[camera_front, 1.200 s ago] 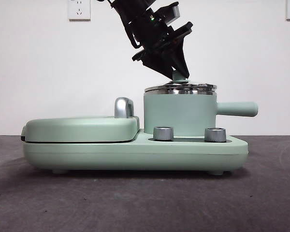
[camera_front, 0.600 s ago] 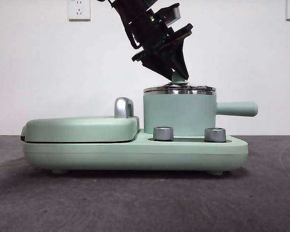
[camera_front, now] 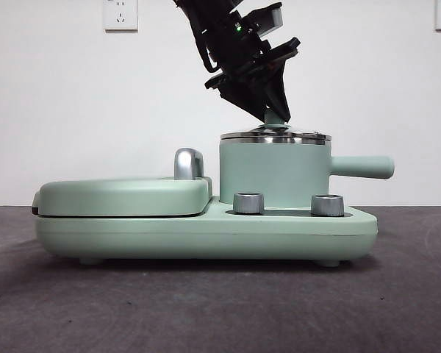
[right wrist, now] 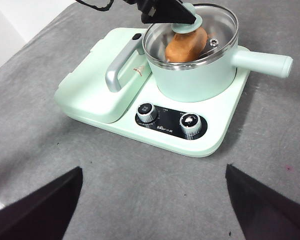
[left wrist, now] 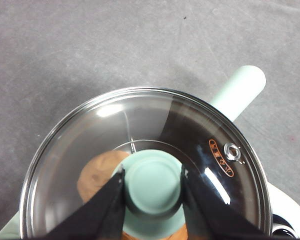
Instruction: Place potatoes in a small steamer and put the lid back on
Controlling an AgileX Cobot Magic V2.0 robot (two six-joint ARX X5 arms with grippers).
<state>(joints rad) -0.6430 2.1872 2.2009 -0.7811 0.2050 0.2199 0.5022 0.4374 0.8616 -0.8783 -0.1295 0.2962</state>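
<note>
Pinching lid (left wrist: 140, 165) knob: left fingers (left wrist: 110, 200) | lid on steamer (camera_front: 273, 176) | right fingers (right wrist: 45, 210) spread

We see a round glass lid (left wrist: 155, 125), glossy with a polished steel rim, a smooth matt mint-green cylindrical pot (camera_front: 268, 175), and a matt orange-brown potato (right wrist: 185, 46).

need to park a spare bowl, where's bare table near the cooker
Bare grey table lies in front of the cooker's knobs, and more beyond the pot handle. It is crowded over the pot, where the left gripper holds the lid knob.
</note>
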